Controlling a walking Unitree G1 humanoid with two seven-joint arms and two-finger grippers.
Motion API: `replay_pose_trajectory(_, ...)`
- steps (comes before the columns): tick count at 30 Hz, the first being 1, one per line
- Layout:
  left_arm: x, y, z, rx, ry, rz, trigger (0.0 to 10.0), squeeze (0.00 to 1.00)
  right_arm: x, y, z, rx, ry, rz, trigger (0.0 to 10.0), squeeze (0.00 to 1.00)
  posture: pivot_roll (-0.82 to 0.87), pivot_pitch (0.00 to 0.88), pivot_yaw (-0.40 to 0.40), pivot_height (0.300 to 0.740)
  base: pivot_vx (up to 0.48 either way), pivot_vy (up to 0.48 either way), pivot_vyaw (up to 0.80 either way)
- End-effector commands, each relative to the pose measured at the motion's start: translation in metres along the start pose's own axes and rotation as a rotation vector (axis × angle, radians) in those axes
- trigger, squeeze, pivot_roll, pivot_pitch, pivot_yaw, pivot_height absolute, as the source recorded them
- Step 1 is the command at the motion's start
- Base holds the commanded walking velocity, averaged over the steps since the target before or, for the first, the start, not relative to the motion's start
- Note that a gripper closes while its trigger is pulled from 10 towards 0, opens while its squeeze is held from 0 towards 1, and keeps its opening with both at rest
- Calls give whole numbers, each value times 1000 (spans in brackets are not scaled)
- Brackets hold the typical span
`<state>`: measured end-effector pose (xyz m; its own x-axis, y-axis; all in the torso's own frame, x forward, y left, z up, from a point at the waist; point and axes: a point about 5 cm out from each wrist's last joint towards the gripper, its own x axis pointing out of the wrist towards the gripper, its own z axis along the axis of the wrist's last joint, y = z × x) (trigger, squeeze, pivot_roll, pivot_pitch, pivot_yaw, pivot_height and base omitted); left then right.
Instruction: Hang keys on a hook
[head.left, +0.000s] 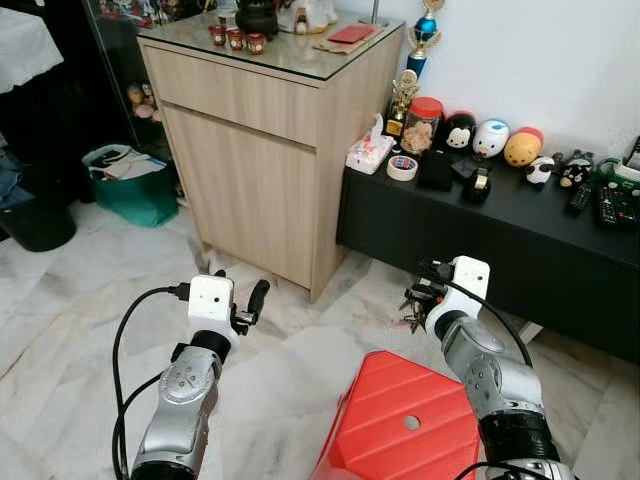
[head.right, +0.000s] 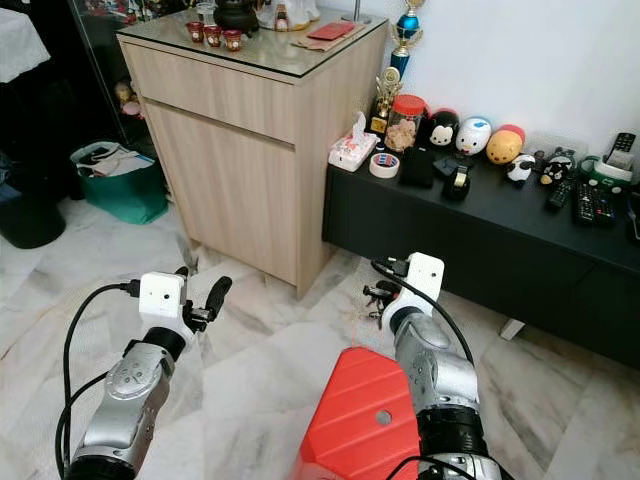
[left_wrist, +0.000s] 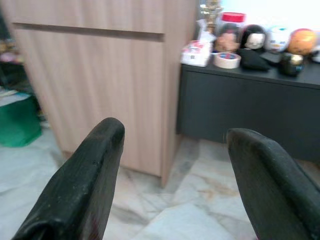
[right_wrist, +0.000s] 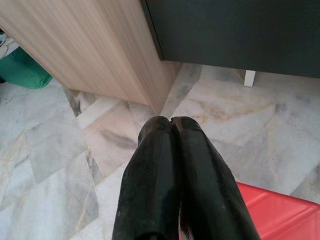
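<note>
The wooden cabinet (head.left: 255, 160) stands well ahead of both sets of fingers, with the black low sideboard (head.left: 500, 235) butting its side, ahead of the right arm. A red stool (head.left: 400, 425) sits just below and behind the right gripper (head.left: 415, 300). That gripper's fingers (right_wrist: 170, 170) are pressed together, and a small dark bunch hanging right at their tips looks like the keys (head.left: 412, 312) (too small to be sure how they are pinched). The left gripper (head.left: 250, 300) is held forward over the marble floor (head.left: 90, 270), fingers (left_wrist: 85, 185) spread wide, nothing between them. No hook can be made out, so the step in hand, I judge, is carrying and searching: keep the pinch firm, hold the wrist level so the bunch doesn't swing, and find the hook before reaching.
</note>
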<state>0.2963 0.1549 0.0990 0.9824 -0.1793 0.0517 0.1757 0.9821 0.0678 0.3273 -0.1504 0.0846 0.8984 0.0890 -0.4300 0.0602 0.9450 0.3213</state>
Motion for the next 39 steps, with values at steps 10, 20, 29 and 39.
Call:
replay_pose_trajectory(10, -3, -8, 4, -14, -34, -36, 10000, 0, -2, 3, 17, -13, -71, -16, 10000, 0, 49, 0, -65, 740, 0, 0, 0)
replay_pose_trajectory(20, -4, -11, 5, -15, -45, -64, 10000, 0, -2, 6, 17, -31, -77, -16, 10000, 0, 48, 0, -63, 740, -24, 0, 0)
replay_pose_trajectory(29, -6, -13, 5, -19, -45, -74, 10000, 0, -1, 9, 13, -56, -54, -13, 10000, 0, 50, 0, -64, 740, -317, 0, 0)
replay_pose_trajectory(39, -6, -14, 5, -20, -45, -92, 10000, 0, -1, 8, 14, -72, -45, -27, 10000, 0, 51, 0, -67, 740, -323, 0, 0)
